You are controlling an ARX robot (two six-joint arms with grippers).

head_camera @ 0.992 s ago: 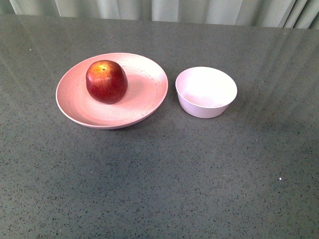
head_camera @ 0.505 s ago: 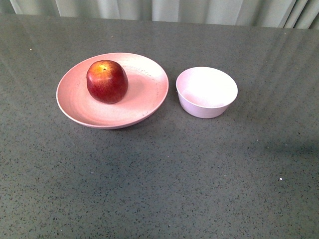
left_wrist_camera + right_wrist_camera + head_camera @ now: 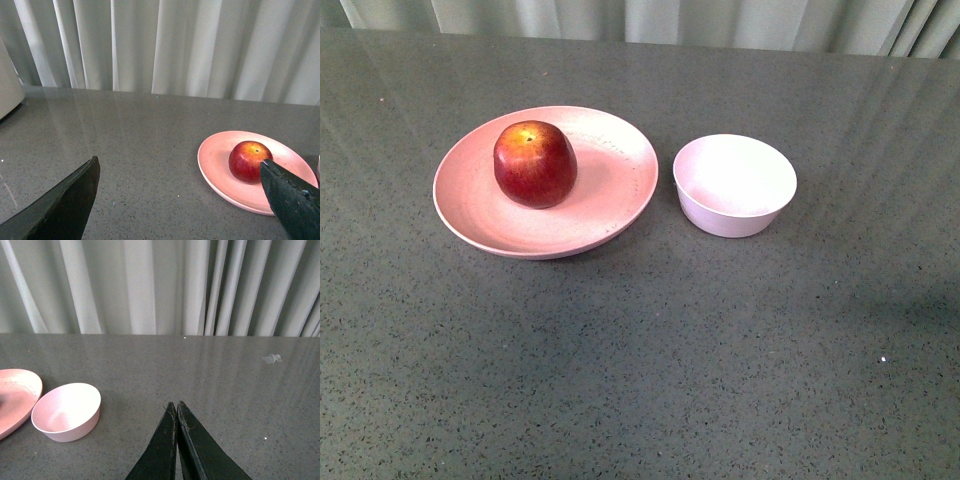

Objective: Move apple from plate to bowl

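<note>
Front view has the table (image 3: 640,380) as one big speckled grey slab, its far edge running right along under the pale curtain (image 3: 640,18), with a wide bare stretch of top on the near side of the dishes and more off to the right. Going left to right: the plate (image 3: 470,215) sits on the left, and the apple (image 3: 534,163) is on it, a bit left of the plate's middle, upright with the yellowish stem dimple facing up. It's touching nothing but the plate. A narrow strip of tabletop separates the plate's right rim from the bowl (image 3: 735,215), so they're close but not touching. The bowl stands upright and you can see straight down to its bare pale bottom. Left wrist view: the left gripper (image 3: 178,161) is spread wide, released, holding nothing, its two dark fingers well apart above the table, with the apple and plate peeking past one finger. There's also some pale object (image 3: 7,85) at the frame edge, can't tell what it is. Right wrist view: the right gripper (image 3: 176,404) is pinched together, tips touching, nothing between them, over bare table off to the side of the bowl.
</note>
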